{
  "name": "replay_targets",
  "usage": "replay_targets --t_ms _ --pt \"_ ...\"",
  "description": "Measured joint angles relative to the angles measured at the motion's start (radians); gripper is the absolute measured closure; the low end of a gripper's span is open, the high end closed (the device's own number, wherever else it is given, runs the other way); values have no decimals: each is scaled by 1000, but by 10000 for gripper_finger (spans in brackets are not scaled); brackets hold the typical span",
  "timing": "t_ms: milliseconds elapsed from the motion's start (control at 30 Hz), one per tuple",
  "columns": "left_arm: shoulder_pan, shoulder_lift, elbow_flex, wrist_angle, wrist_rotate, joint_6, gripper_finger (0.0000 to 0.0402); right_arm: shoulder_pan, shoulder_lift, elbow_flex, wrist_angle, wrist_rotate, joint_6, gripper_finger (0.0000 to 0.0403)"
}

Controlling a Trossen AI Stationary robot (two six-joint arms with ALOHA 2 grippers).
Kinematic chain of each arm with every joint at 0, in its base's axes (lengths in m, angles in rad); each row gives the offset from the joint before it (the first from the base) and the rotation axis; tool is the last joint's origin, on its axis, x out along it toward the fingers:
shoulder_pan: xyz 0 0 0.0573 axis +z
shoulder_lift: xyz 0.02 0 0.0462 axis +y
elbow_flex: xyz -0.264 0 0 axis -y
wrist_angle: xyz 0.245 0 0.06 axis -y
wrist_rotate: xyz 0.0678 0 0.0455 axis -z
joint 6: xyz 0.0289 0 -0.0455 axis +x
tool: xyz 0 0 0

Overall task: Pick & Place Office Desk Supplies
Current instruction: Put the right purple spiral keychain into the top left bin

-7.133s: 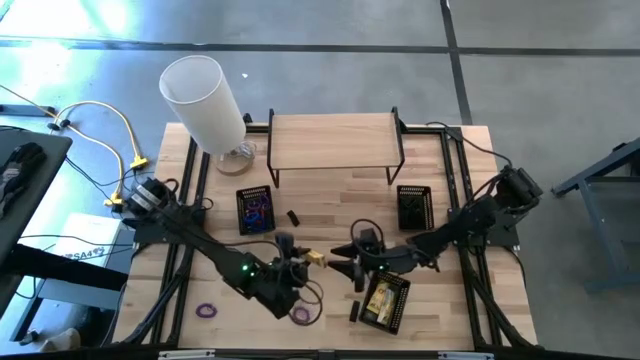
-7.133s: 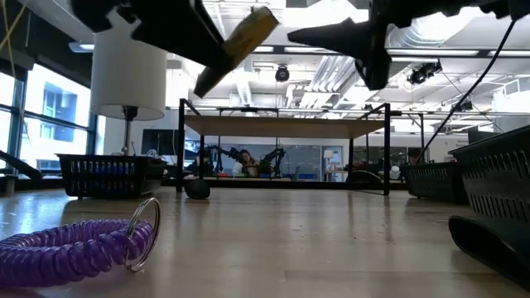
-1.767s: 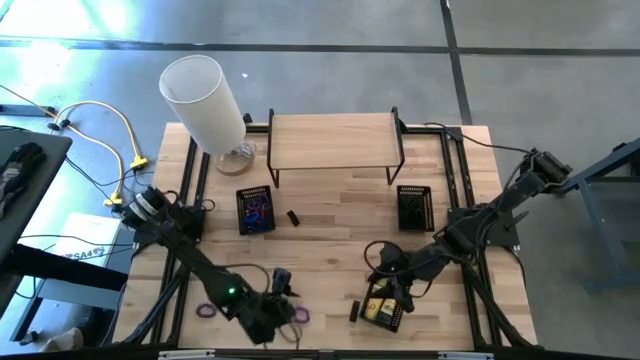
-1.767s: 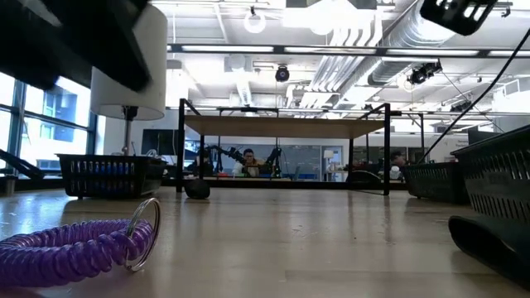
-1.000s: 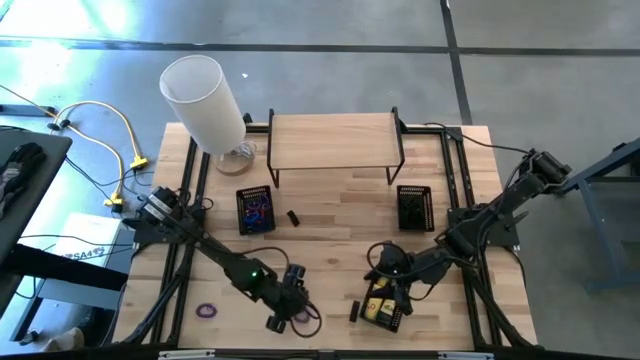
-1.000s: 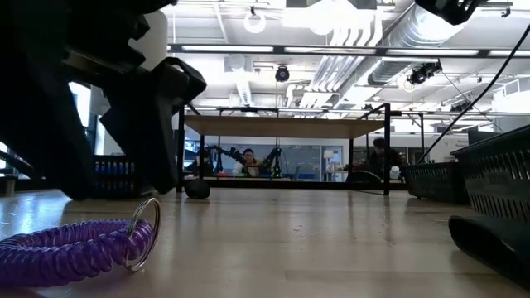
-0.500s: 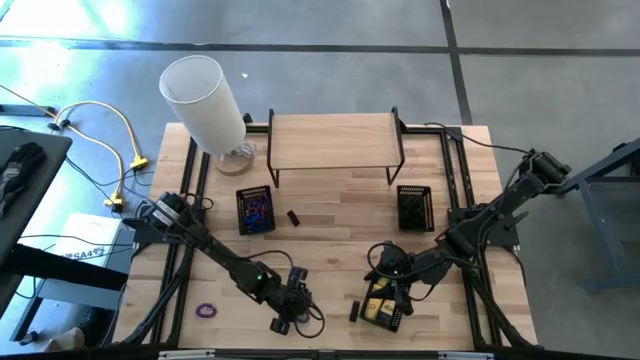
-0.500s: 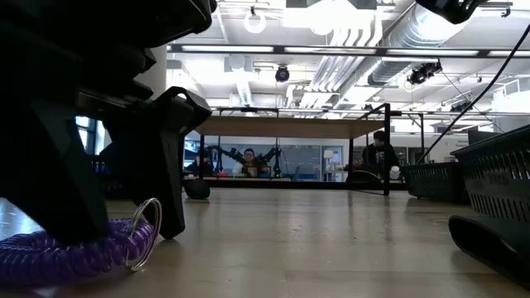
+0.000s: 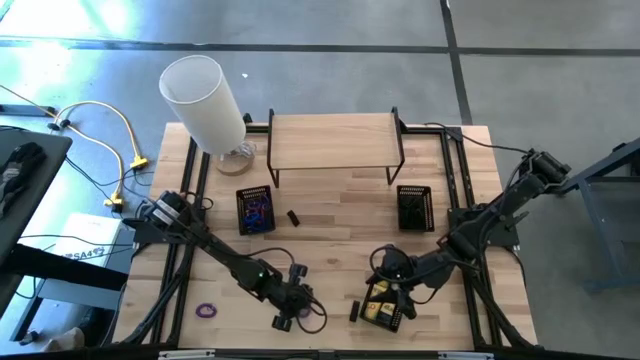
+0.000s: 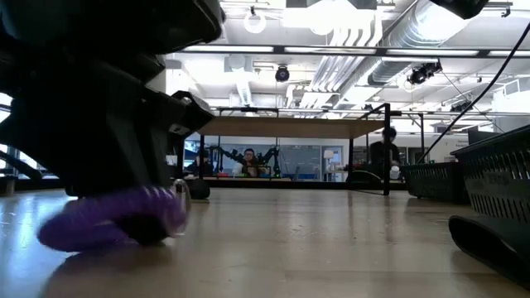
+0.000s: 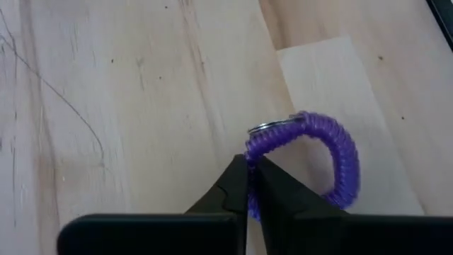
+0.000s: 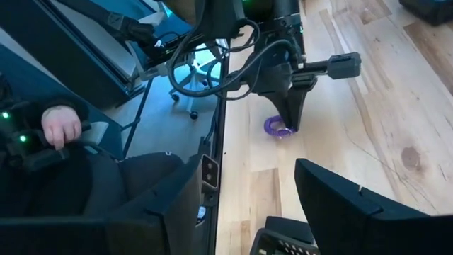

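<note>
The office desk supplies lie scattered over the wooden table [image 9: 330,215], and the one being handled is a purple coil band [image 11: 333,159] at about 6 o'clock on the tabletop, near the front edge. Largest on the table is the wooden shelf riser [image 9: 335,140] at 12 o'clock, with the tall white cylinder [image 9: 203,103] at about 11 o'clock beside it. Three black mesh trays come next: one at about 10 o'clock of the table's centre holding coloured pieces [image 9: 255,210], one at about 2 o'clock [image 9: 414,207], and one at about 5 o'clock holding yellow pieces [image 9: 385,308].

The left gripper [image 11: 249,185] is down on the tabletop at the purple coil band, its two dark fingers pressed together and pinching the band's near side, just below its metal ring [image 11: 272,126]. In the low view the band [image 10: 112,215] shows as a purple blur under the dark gripper, at the wood surface.

The right gripper [image 9: 392,282] hangs over the tray with yellow pieces at 5 o'clock, its jaws spread with nothing between them.

Smaller items: a second purple band [image 9: 206,311] at about 7 o'clock, a small black block [image 9: 294,217] near the table's centre, and another black block [image 9: 354,311] just beside the 5 o'clock tray. A person's hand [image 12: 62,122] shows beyond the table edge in the right wrist view.
</note>
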Motion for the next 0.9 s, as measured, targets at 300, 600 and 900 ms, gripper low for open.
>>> replay_targets --t_ms 300,600,900 --pt "-23 -195 41 -208 -140 -18 399 42 0 0 0 95 -10 188" --pt "18 -491 49 -642 -304 -103 400 41 32 -1 2 121 -32 188" --pt "293 -625 -15 -1011 -327 -243 400 37 82 -1 21 125 -37 188"
